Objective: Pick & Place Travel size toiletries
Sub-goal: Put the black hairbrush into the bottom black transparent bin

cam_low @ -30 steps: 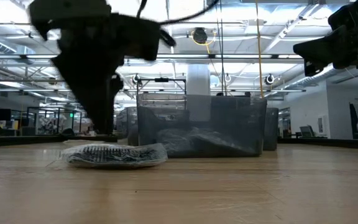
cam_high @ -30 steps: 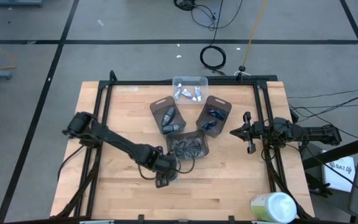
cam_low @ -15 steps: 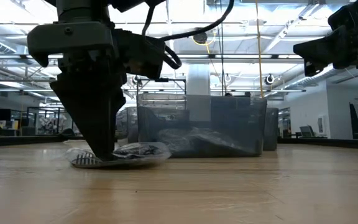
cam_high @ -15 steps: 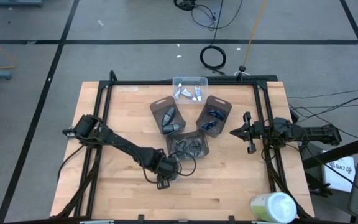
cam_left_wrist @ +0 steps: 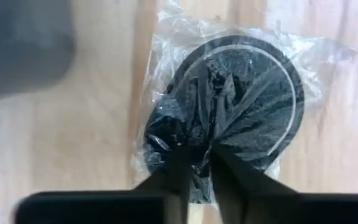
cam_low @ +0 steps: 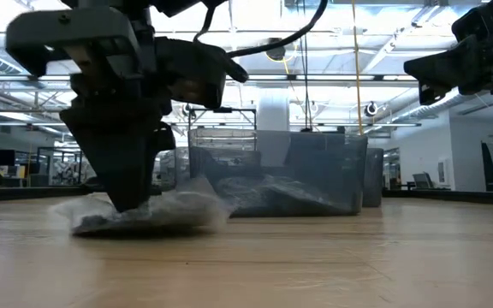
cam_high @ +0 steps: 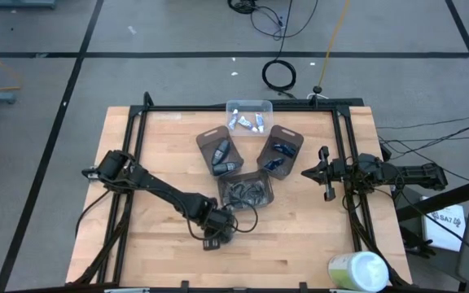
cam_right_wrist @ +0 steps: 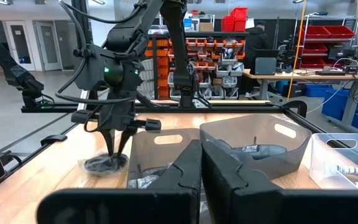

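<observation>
1. Left jaws of the left gripper [cam_left_wrist: 196, 177] pinched nearly together on the clear wrapper of a dark-grey round disc [cam_left_wrist: 241, 106]; grasping it at the disc's edge, tips down at the surface [cam_high: 300, 244].
2. Disc in its crinkled plastic bag [cam_low: 144, 214] lying flat on the wood directly under those jaws, wrapper bunched between the fingers [cam_left_wrist: 179, 171].
3. Left gripper [cam_high: 216, 231] just short of the smoky-grey tray of discs [cam_high: 246, 190], which sits beyond the jaws, close but apart from the bagged disc.
4. Farther past the jaws: two more smoky-grey trays, one with grey-blue oval sticks [cam_high: 222, 156], one with dark-blue mini bottles [cam_high: 279, 153]; behind those, a clear tray with white tubes [cam_high: 247, 122].
5. Right jaws of the right gripper [cam_high: 326, 173] clenched, holding nothing, raised above the surface beside the bottle tray, well apart from the left jaws.
6. Seen past the right jaws: closed dark fingers [cam_right_wrist: 199, 168] in front, left gripper [cam_right_wrist: 114, 146] across the trays, standing upright on the bagged disc [cam_right_wrist: 104, 164].
7. Pale-green-and-white round container [cam_high: 358, 271] at the near corner of the surface, well clear of both jaws.
</observation>
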`<state>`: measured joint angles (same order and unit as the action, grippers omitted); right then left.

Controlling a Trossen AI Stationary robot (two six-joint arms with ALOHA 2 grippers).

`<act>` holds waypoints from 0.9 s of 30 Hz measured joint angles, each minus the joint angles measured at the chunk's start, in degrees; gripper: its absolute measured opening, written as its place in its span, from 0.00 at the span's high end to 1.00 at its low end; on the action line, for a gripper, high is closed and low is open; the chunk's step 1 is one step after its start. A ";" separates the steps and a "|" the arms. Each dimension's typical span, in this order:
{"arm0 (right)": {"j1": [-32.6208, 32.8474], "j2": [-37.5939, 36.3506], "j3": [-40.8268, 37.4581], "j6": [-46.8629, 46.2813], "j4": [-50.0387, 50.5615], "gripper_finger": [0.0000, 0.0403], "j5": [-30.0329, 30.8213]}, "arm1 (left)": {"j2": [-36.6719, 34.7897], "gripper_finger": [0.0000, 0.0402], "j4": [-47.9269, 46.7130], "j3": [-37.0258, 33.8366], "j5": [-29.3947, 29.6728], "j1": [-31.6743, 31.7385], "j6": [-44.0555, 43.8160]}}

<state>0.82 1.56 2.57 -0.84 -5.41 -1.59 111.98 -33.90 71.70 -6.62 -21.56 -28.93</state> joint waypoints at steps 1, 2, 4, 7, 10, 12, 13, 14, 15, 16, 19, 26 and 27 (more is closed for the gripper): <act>-0.02 0.00 0.02 0.02 0.00 0.99 -0.02 | 0.00 0.90 -0.01 0.00 -0.85 0.08 0.30; -0.02 0.00 0.00 0.00 0.02 0.99 -0.02 | 0.02 0.94 -0.03 0.00 -1.75 0.24 0.35; 0.00 0.00 0.01 0.00 0.00 0.99 -0.02 | -0.16 0.98 -0.26 -0.05 -3.61 0.70 0.25; -0.02 0.00 0.02 0.00 0.02 0.99 -0.02 | -0.29 0.98 -0.42 -0.09 -4.80 1.09 0.28; -0.02 0.00 0.00 0.00 0.02 0.99 -0.02 | -0.46 0.99 -0.61 -0.13 -4.72 1.07 0.80; -0.02 0.00 0.00 0.00 0.02 0.99 0.00 | -0.46 0.99 -0.64 -0.13 -4.54 1.05 0.89; -0.01 0.00 0.01 0.00 0.02 0.99 -0.01 | -0.48 1.00 -0.63 -0.13 -4.54 1.05 1.10; -0.02 0.01 0.01 0.00 0.02 0.99 -0.02 | -0.50 1.00 -0.63 -0.13 -4.56 1.07 1.24; -0.02 0.02 0.00 0.00 0.02 0.99 -0.02 | -0.50 1.00 -0.64 -0.13 -4.56 1.06 1.22; 0.00 0.00 0.00 0.00 0.02 0.99 -0.02 | -0.50 1.00 -0.63 -0.13 -4.55 1.05 1.22; -0.01 0.00 0.01 0.01 0.02 0.99 -0.02 | -1.10 1.00 -0.74 -0.15 -4.87 1.07 1.38; -0.02 0.00 0.00 0.00 0.03 0.99 -0.01 | -6.19 1.00 -0.50 -0.15 -3.15 1.05 1.82; 0.00 0.00 0.00 0.00 0.02 0.99 -0.02 | -7.45 1.00 -0.62 -0.15 -2.21 1.05 1.93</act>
<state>0.82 1.56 2.57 -0.84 -5.39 -1.61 104.54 -34.52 71.55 -8.83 -20.51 -27.00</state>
